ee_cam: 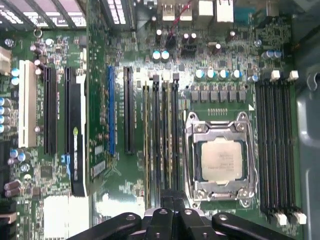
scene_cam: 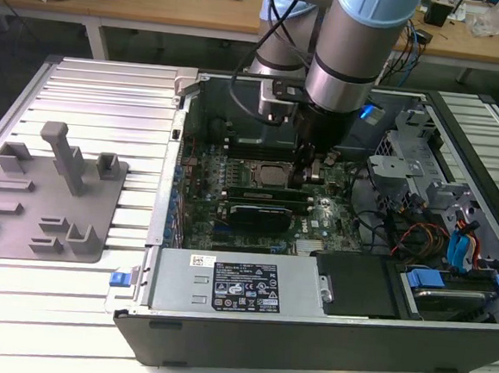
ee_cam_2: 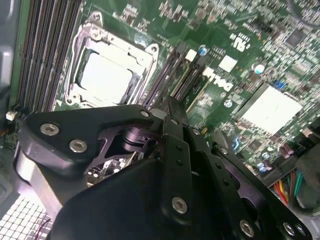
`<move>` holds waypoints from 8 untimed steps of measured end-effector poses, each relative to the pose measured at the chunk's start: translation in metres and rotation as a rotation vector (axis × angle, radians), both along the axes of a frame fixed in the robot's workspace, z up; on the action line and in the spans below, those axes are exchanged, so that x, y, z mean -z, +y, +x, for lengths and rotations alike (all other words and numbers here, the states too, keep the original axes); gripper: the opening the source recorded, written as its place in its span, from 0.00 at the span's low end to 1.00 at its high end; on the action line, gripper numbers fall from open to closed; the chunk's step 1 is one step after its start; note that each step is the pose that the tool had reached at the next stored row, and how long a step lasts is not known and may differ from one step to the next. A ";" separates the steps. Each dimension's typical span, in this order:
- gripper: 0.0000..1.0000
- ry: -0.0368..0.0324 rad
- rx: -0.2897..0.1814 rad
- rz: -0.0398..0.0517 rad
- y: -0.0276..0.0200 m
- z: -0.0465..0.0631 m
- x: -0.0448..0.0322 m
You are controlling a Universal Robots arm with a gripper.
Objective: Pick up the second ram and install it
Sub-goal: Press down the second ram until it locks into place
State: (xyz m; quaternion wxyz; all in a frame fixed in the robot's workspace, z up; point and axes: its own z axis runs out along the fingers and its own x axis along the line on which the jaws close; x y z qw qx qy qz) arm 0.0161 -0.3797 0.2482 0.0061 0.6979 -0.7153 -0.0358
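Inside the open computer case (scene_cam: 155, 231), my gripper (scene_cam: 306, 178) hangs low over the memory slots beside the processor socket (scene_cam: 264, 172). The second ram (scene_cam: 262, 190), a slim green stick with black chips, stands on edge in a slot. In the first wrist view it is a thin olive line (ee_cam: 168, 150) running to my gripper (ee_cam: 172, 202). The fingers are shut together at one end of the stick. Whether they pinch it or only rest on it is hidden. In the second wrist view the gripper (ee_cam_2: 172, 107) narrows to a point above the black slots (ee_cam_2: 187, 75).
A black expansion card (scene_cam: 260, 213) sits just in front of the memory slots. The power supply (scene_cam: 233, 285) fills the case's near side. A drive cage and coloured cables (scene_cam: 452, 246) crowd the exterior view's right. A grey fixture plate (scene_cam: 50, 197) lies outside the case on the left.
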 end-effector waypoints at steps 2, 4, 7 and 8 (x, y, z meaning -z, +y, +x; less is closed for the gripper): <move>0.08 0.0000 0.000 0.0000 0.0000 0.006 0.0000; 0.08 0.0000 0.000 0.0001 0.0000 0.014 0.0000; 0.08 0.0000 0.000 0.0001 0.0001 0.021 0.0001; 0.08 0.0000 0.000 0.0001 0.0001 0.021 0.0001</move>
